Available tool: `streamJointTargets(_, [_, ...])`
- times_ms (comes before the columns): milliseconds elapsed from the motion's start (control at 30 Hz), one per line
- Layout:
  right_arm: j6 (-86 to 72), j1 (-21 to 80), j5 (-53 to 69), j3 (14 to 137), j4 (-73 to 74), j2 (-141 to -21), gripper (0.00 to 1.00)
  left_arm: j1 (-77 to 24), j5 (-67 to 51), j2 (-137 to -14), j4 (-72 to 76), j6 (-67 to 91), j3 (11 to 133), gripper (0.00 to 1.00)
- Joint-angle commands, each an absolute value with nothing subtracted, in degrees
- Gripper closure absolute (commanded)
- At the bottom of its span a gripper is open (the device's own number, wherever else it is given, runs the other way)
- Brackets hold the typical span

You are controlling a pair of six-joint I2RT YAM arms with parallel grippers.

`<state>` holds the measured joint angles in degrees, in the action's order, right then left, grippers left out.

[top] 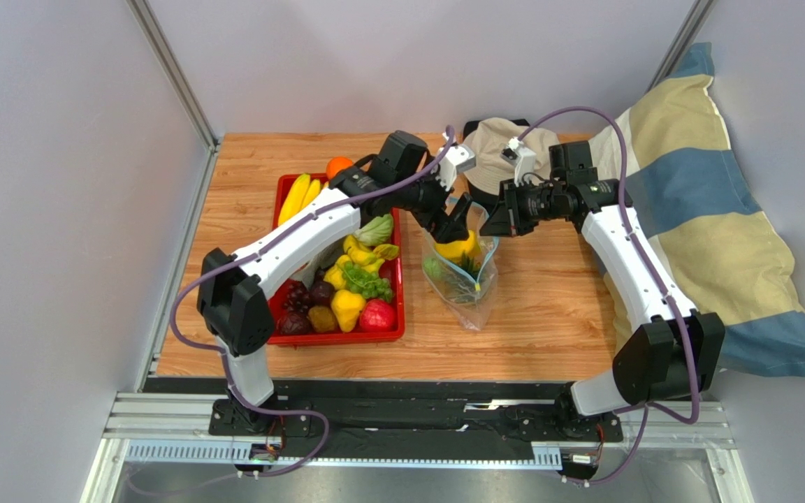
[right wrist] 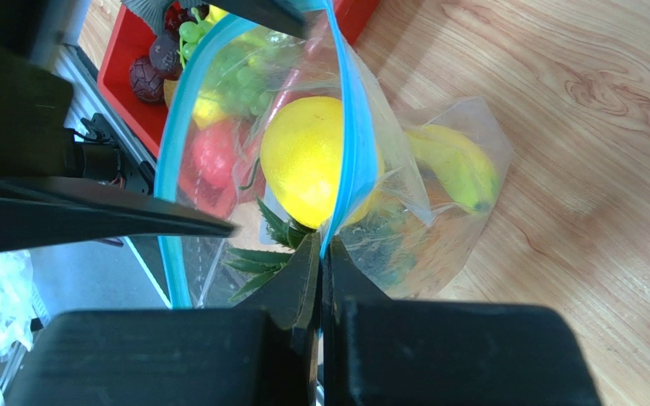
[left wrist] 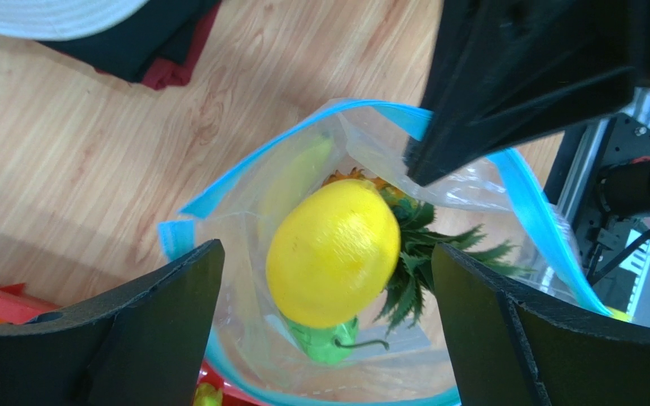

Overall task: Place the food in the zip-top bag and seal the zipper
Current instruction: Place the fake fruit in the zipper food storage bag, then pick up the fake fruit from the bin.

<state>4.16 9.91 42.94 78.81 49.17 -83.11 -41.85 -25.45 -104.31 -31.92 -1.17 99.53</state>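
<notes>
The clear zip-top bag (top: 467, 283) stands on the wooden table with its mouth held wide. My right gripper (right wrist: 321, 245) is shut on the blue zipper (right wrist: 352, 152) at the mouth's right edge. My left gripper (left wrist: 327, 248) hangs open just above the mouth, and the yellow lemon (left wrist: 333, 252) sits in the bag below its fingers. Below the lemon, inside the bag, are pineapple leaves (left wrist: 422, 254), a green piece (left wrist: 324, 342) and a long yellow-green fruit (right wrist: 460, 165). In the top view the lemon (top: 457, 248) shows at the bag's top, with both grippers close over it.
A red tray (top: 333, 339) with several more toy fruits and vegetables lies left of the bag. A beige hat (top: 496, 152) lies behind the grippers. A striped pillow (top: 711, 210) fills the table's right side.
</notes>
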Motion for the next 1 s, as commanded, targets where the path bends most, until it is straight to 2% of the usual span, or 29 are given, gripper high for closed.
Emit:
streamJointTargets(0, [6.68,9.05,43.33,80.24,48.52,-81.65,1.0,-39.47,-28.2,-94.85,-31.28,1.39,102.92,0.01])
streamJointTargets(267, [8.43,8.53,43.5,79.72,48.87,-80.95,1.0,-23.32,-31.38,-86.66,-36.2,0.89,94.05,0.09])
streamJointTargets(433, [9.05,8.61,43.51,78.66,49.39,-80.86,0.98,-20.31,-24.79,-87.0,-39.21,-9.3,89.48,0.09])
streamJointTargets(533, [8.88,8.61,43.77,78.4,49.48,-80.95,0.98,-19.07,-22.24,-92.95,-39.9,-12.72,94.37,0.11])
streamJointTargets(700, [8.79,8.53,43.68,78.57,49.74,-81.39,0.98,-19.16,-16.64,-106.5,-44.46,-17.74,112.55,0.15])
streamJointTargets(867, [8.7,8.61,42.98,78.93,49.92,-81.65,0.98,-19.6,-9.32,-125.48,-54.73,-23.72,136.79,0.14])
streamJointTargets(967, [8.44,8.53,42.71,78.84,49.83,-81.56,0.98,-19.69,-7.73,-130.69,-54.06,-24.52,140.62,0.11])
